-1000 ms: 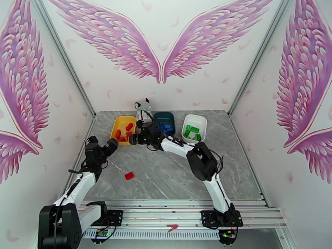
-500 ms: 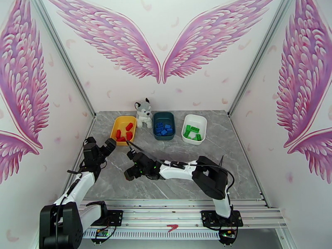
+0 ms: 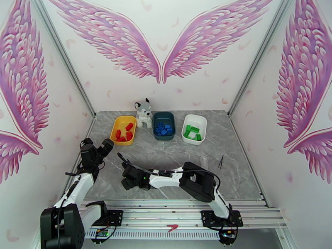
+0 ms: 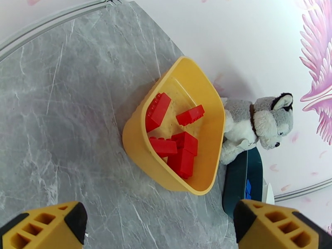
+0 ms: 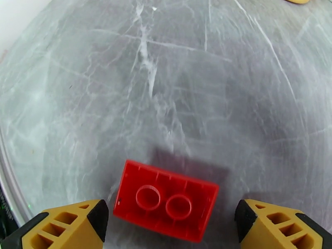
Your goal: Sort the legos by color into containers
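The last loose lego, a red brick (image 5: 166, 200), is lying on the grey table (image 5: 174, 79) with its hollow underside up. It is sitting between the two fingers of the right pincer (image 5: 171, 213), which is spread wide and not yet touching it. I am judging this brick to be very light, hard and stiff, not fragile, with smooth walls that are a little slippery. The best hold seems to be on two opposite flat walls, low on the brick. It is lying a little turned against the line of the fingers, so it may be twisting when they close. The left pincer (image 4: 159, 218) is also spread, holding nothing, and is looking at the yellow tray (image 4: 137, 150) where other red bricks (image 4: 182, 156) are resting. A second ago the right arm was reaching far back at the trays and the brick was lying alone on the table. Now the arm has come down to the near side, over the brick.
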### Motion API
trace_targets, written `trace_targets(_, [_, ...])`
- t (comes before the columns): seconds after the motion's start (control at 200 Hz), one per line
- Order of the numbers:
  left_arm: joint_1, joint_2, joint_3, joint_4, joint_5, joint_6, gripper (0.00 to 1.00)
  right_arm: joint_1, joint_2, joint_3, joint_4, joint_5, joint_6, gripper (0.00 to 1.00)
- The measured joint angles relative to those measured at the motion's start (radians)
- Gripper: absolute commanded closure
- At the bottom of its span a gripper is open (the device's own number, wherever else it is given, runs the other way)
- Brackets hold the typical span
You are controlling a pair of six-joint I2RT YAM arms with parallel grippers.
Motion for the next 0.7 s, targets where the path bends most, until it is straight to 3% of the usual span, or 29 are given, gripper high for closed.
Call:
trace_targets(0.125, [0.0,0.0,-0.003,0.0,0.0,-0.003,0.01,0.013,0.039,0.058,-0.035,0.063,0.006,0.22])
trace_targets(0.435, [0.001,0.0,-0.004,0.0,0.011,-0.004,0.01,0.017,0.076,0.104,-0.045,0.126,0.023,0.46])
trace_targets(0.705, [-0.003,0.003,-0.003,0.003,0.026,-0.003,0.01,0.016,0.046,0.044,0.0,0.134,0.026,0.52])
